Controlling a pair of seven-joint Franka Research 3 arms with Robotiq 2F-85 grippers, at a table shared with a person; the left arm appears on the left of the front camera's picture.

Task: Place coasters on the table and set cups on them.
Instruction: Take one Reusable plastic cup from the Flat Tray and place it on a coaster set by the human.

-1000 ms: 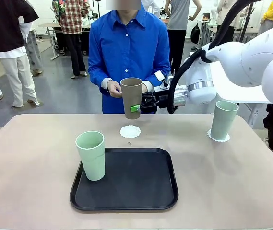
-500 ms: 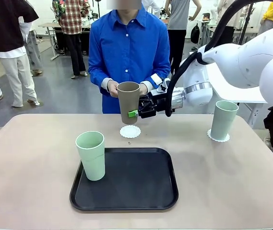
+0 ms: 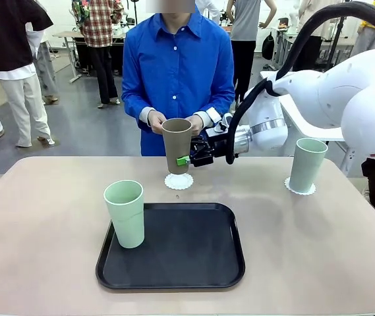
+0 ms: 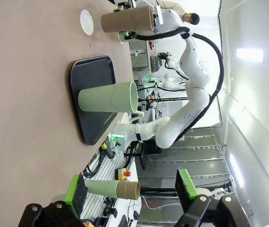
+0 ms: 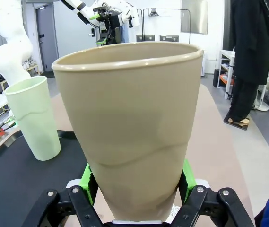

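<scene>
The olive-brown cup (image 3: 176, 141) is gripped low on its wall by the right tool (image 3: 184, 160), whose green pads are pressed against opposite sides of it. The cup is held upright over a coaster (image 3: 178, 181) that lies near the middle of the worktop's (image 3: 42, 230) far edge. In the left wrist view a small gap is seen between the cup's base and that coaster. From the right wrist, the cup (image 5: 134, 118) is seen rising straight up out of the tool (image 5: 136, 189). The left tool (image 4: 130, 189) is spread wide with nothing gripped. A mint cup (image 3: 125, 214) is stood at the left edge of the black tray (image 3: 174, 263). Another mint cup (image 3: 307, 164) is set on a second coaster (image 3: 300, 189) near the worktop's far right corner.
</scene>
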